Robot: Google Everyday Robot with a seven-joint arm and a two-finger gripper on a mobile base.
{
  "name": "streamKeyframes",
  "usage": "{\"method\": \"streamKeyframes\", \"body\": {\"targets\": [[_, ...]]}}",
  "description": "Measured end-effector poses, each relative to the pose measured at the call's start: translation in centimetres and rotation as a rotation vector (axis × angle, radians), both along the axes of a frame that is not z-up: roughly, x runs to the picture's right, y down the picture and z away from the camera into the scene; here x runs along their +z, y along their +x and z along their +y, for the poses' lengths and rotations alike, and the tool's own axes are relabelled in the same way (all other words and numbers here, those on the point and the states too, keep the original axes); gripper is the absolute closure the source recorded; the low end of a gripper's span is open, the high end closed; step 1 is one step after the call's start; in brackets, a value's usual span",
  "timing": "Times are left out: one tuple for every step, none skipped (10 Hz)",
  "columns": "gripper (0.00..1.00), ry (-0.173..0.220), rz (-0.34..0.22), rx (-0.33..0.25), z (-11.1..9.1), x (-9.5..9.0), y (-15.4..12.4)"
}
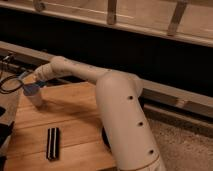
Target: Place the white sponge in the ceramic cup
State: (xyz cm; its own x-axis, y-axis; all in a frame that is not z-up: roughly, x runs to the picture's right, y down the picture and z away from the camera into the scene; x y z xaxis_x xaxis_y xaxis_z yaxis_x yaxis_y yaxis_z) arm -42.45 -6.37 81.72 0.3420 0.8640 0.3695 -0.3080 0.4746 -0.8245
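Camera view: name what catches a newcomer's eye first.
A bulky white robot arm fills the middle, reaching left over the wooden table. Its gripper is at the small white ceramic cup, far left; a black block with a white stripe lies in front.

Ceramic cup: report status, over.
Gripper at frame left, just above ceramic cup. Cup upright on wooden table. Sponge not discernible. Striped black block nearer camera, clear of path.

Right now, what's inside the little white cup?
Only the cup's white outer wall shows, standing on the wooden table. The tool hangs right over its mouth and covers it, so whether the sponge is inside cannot be seen.
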Motion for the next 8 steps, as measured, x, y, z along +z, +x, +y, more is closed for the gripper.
{"method": "streamKeyframes", "body": {"targets": [[1.00,0.001,-0.004,0.004,0.1,0.2,-0.1],[0.93,0.001,-0.016,0.011,0.4,0.5,-0.5],[0.86,0.000,-0.022,0.015,0.5,0.7,-0.7],[0.78,-0.001,-0.027,0.019,0.6,0.8,-0.8],[0.65,-0.004,-0.033,0.024,0.7,1.1,-0.9],[0.56,-0.006,-0.036,0.027,0.9,1.2,-1.0],[0.45,-0.006,-0.038,0.029,1.0,1.2,-1.1],[0.39,-0.005,-0.038,0.029,1.1,1.1,-1.2]]}}
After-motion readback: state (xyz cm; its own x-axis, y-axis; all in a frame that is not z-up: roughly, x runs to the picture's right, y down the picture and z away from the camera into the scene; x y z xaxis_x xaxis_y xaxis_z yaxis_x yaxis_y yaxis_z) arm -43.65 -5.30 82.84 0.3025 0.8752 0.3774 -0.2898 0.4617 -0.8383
